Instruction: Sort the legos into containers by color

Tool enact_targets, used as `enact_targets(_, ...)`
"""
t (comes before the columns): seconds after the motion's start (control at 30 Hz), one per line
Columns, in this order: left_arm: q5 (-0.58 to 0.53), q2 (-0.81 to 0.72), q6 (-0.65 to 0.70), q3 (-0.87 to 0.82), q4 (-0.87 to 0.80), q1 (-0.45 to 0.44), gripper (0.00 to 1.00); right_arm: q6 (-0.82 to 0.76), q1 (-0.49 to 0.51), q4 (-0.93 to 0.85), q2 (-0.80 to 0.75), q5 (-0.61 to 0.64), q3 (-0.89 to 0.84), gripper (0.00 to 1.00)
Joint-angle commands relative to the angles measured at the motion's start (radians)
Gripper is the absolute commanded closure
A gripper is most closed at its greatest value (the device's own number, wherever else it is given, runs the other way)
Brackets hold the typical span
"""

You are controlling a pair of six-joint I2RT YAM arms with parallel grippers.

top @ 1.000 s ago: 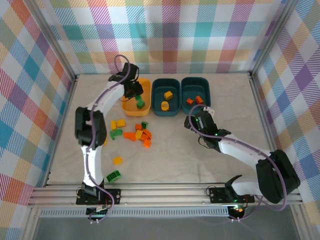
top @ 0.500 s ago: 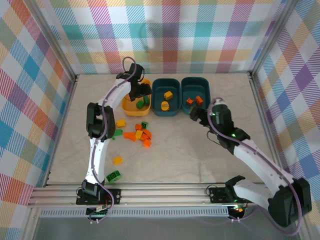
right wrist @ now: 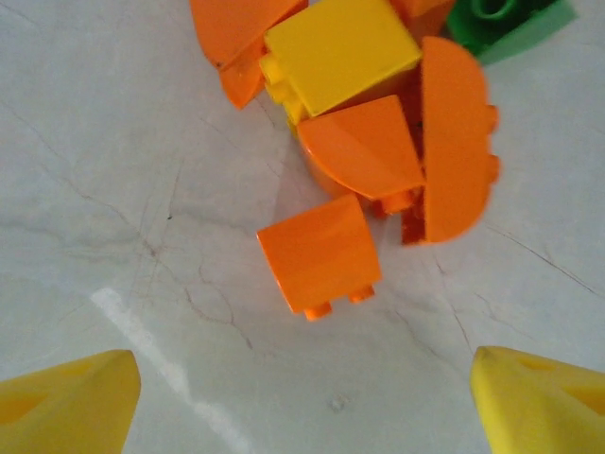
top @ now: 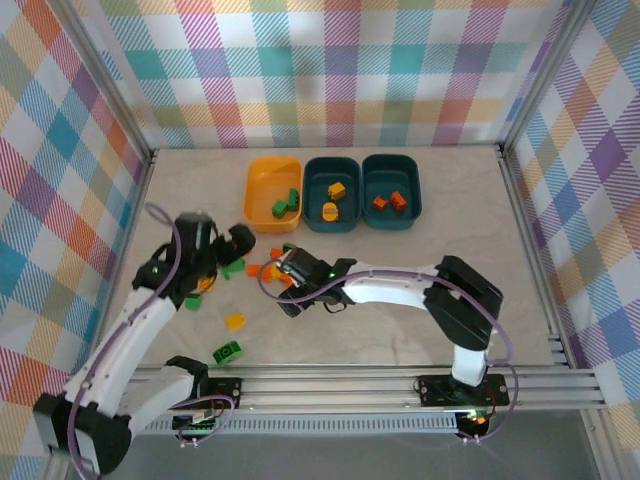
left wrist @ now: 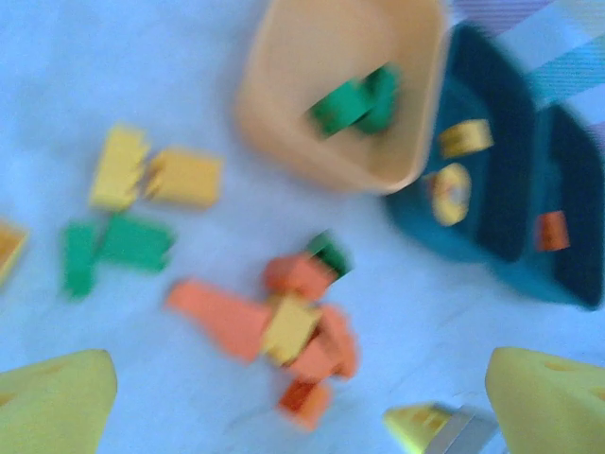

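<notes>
Left wrist view is coming out heavily blurred, so studs and edges on the loose legos (left wrist: 293, 326) are smearing and only colours are reading. The left gripper (left wrist: 298, 407) is hanging wide open over the table (top: 380, 340), holding nothing, its yellow fingertips (left wrist: 52, 402) getting cropped at the bottom corners. A small yellow-and-grey shape (left wrist: 425, 426) at the lower edge is too blurred to identify. The right gripper (right wrist: 302, 397) is also sitting wide open and empty, near an orange brick (right wrist: 319, 253), with a yellow brick (right wrist: 340, 52) resting on the orange cluster and a green brick (right wrist: 506, 24) getting cut off at the top edge. From above, the right arm (top: 400, 290) is covering part of that pile. Green pieces are lying in the yellow-orange bin (top: 262, 180), yellow ones in the middle teal bin (top: 318, 170), orange ones in the right teal bin (top: 392, 170), the bins packed side by side. A lone green piece (top: 227, 351) and a lone yellow piece (top: 235, 321) are sitting apart from the pile.
</notes>
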Motion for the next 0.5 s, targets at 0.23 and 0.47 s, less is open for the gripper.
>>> enact_targets(0.23, 0.038, -0.465, -0.159, -0.292, -0.229, 0.01, 0.0, -0.032, -0.019, 0.019, 0.168, 0.011, 0.095, 0.19)
enact_targets(0.47, 0.046, -0.409, -0.163, -0.291, -0.275, 0.01, 0.0, -0.018, -0.035, 0.072, 0.201, -0.01, 0.106, 0.36)
